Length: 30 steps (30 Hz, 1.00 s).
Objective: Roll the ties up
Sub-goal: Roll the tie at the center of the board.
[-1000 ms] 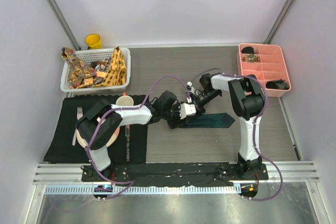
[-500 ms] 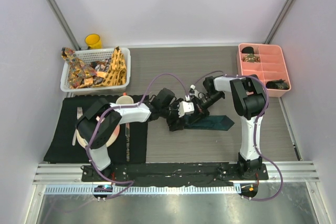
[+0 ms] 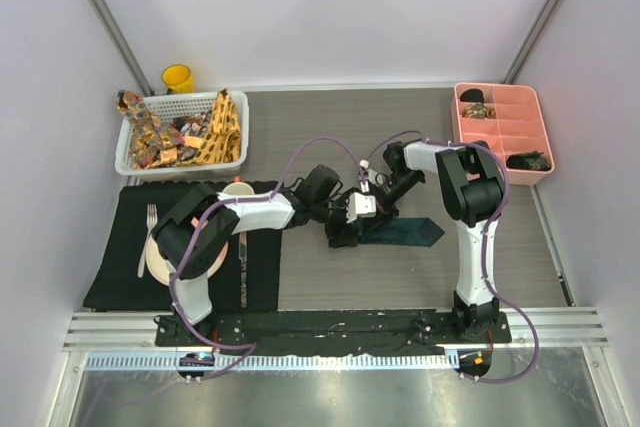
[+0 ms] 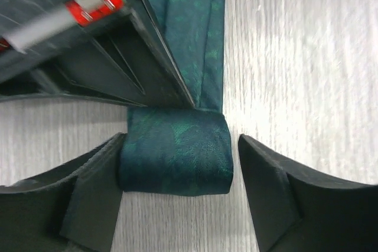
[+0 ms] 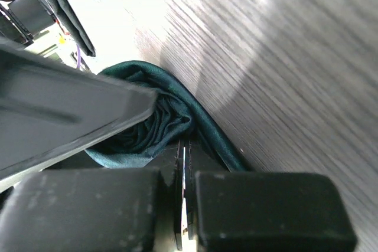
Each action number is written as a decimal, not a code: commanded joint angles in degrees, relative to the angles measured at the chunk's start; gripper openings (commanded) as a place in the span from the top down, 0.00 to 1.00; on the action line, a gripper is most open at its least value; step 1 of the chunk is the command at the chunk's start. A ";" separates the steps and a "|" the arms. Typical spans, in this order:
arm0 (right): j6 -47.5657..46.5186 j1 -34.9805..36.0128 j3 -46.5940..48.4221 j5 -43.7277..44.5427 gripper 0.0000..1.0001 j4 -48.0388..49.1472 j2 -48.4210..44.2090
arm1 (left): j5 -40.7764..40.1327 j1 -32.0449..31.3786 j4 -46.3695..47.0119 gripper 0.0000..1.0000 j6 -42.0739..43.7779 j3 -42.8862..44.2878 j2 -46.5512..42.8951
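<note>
Left wrist view: straddles the rolled teal tie (image 4: pixel 174 166) with left claw (image 4: pixel 180 146) wide open, one finger touching. Rests right claw (image 5: pixel 183 154), closed, against the roll's edge. Bare bench (image 4: pixel 295 57) alongside.

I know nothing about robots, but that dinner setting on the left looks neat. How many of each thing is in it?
Black placemat: 1
Plate: 1 (partly under the arm)
Fork: 1
Knife: 1
Cream cup: 1
Total: 5
</note>
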 commanded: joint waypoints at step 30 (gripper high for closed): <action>-2.32 2.96 2.43 -0.83 0.78 -0.59 -3.85 | -9.96 -1.25 -9.40 0.49 -1.06 -2.32 1.03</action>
